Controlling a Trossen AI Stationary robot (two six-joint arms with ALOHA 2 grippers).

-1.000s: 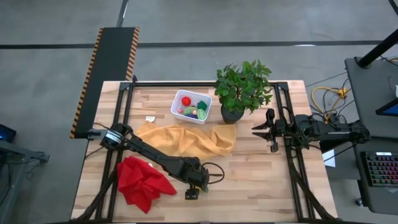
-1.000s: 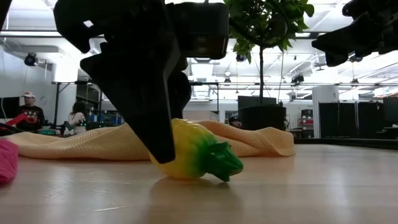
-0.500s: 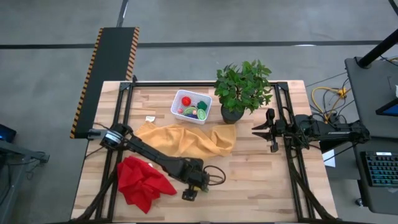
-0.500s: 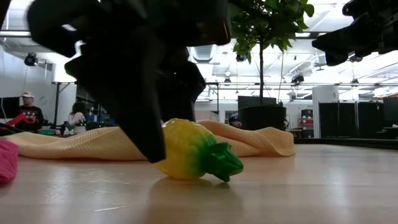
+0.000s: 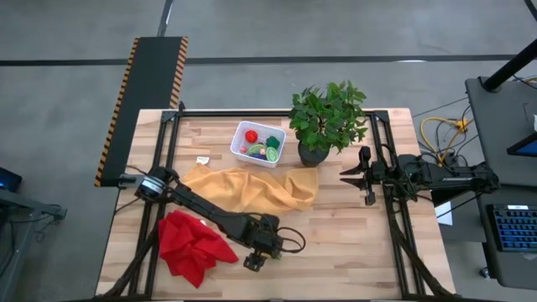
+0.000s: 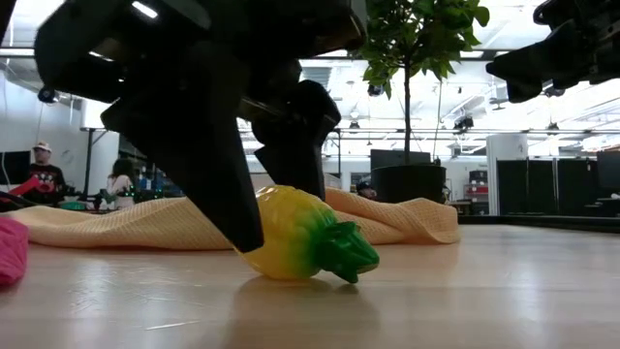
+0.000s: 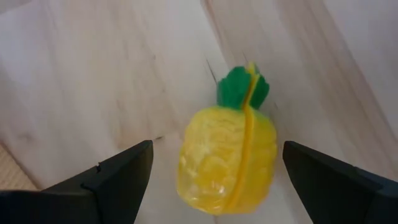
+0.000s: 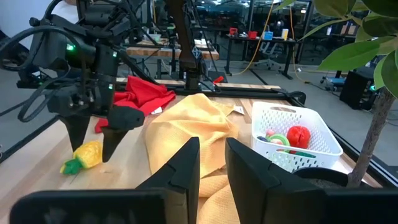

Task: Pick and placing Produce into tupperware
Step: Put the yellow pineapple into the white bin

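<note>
The left gripper [image 5: 254, 259] is down at the near middle of the wooden table [image 5: 352, 243], its fingers spread wide on either side of a yellow toy pineapple [image 6: 302, 236] with a green leafy top. In the left wrist view the pineapple [image 7: 229, 155] lies on its side on the bare wood between the two dark fingers [image 7: 118, 177], with a clear gap to each, so the gripper has hold of nothing. In the low view one finger stands just in front of the pineapple's yellow end and the other behind it; whether either one touches the fruit I cannot tell.

The white bin [image 5: 258, 143] sits at the far middle of the table, just left of a potted plant [image 5: 325, 120], and already holds several small pieces of produce [image 5: 262, 147] in red and green. A yellow cloth [image 5: 252, 190] lies spread between the bin and the left gripper, and a red cloth [image 5: 192, 247] lies crumpled at the near left, just beside the left arm.

The right gripper [image 5: 363, 178] waits above the right side of the table, well apart from the pineapple, its fingers parted a little and holding nothing.
</note>
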